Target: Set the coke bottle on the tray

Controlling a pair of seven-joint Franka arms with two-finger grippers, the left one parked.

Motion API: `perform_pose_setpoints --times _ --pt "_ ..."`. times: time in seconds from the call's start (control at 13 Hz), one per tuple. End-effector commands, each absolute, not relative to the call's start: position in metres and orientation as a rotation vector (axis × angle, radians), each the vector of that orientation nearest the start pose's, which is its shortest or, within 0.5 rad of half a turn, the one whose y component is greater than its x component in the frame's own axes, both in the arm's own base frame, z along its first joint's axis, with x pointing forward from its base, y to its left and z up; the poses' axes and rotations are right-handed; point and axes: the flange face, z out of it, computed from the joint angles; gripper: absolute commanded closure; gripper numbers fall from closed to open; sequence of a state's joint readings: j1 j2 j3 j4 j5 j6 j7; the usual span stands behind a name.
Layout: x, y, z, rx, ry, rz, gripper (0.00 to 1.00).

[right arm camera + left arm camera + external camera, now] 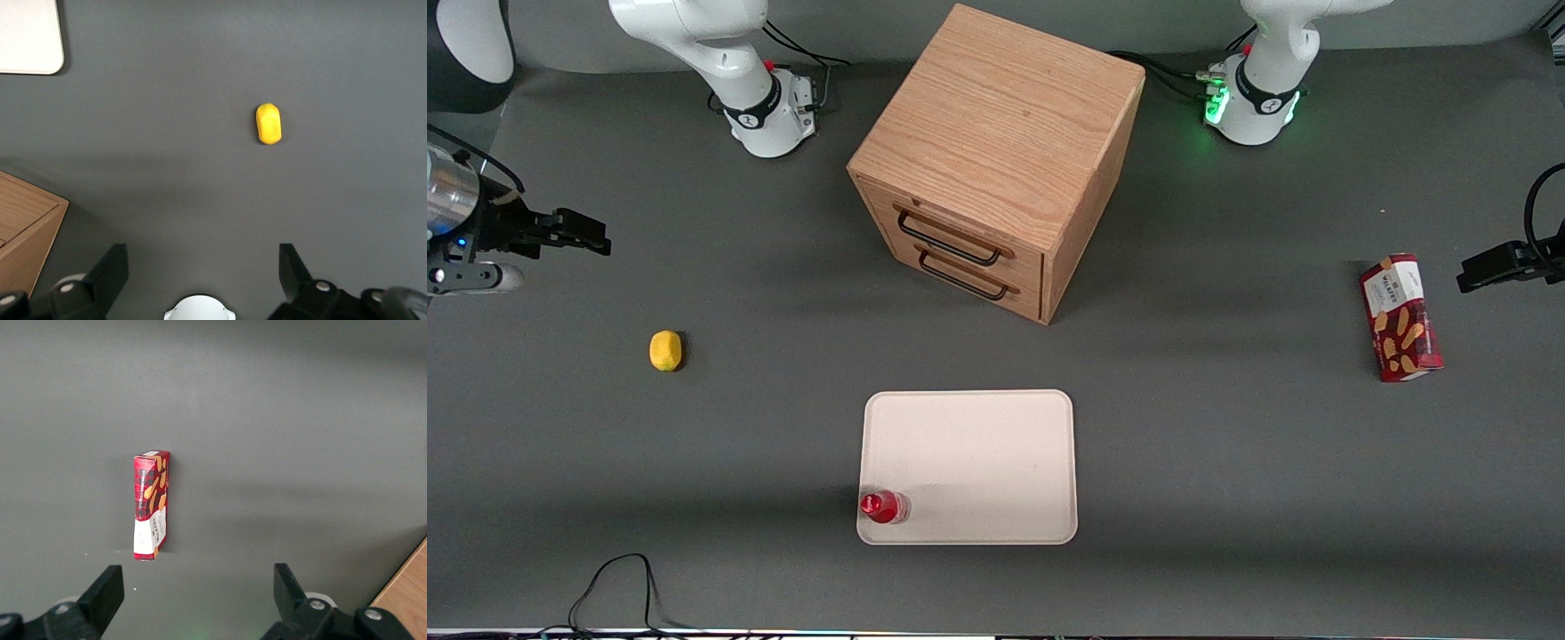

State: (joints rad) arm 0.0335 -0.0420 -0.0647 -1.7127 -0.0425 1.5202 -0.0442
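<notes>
So the coke bottle is stood upright on the tray, tucked into a corner near the rim. The gripper is well away and still moving, jaws apart and empty. Nothing's really left except being kept clear.

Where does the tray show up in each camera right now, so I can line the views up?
Front view: the tray lies nearer the camera than the wooden drawer cabinet, with the coke bottle on its corner.
Right wrist view: only one tray corner shows; the open gripper hangs apart from it.
Left wrist view: not in it.
Shared landmark: the lemon.
</notes>
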Motion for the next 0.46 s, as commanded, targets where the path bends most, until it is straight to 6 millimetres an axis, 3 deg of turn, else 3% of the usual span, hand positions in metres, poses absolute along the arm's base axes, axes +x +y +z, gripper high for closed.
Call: perform_pose_setpoints --times 0.0,0.08,0.38 --pt "0.543 -0.01 0.591 -3.132 -0.06 0.212 0.0" --pt "0.547 0.009 0.593 -3.126 -0.079 0.202 0.0" --pt "0.558 0.011 0.595 -3.13 -0.017 0.185 0.0"
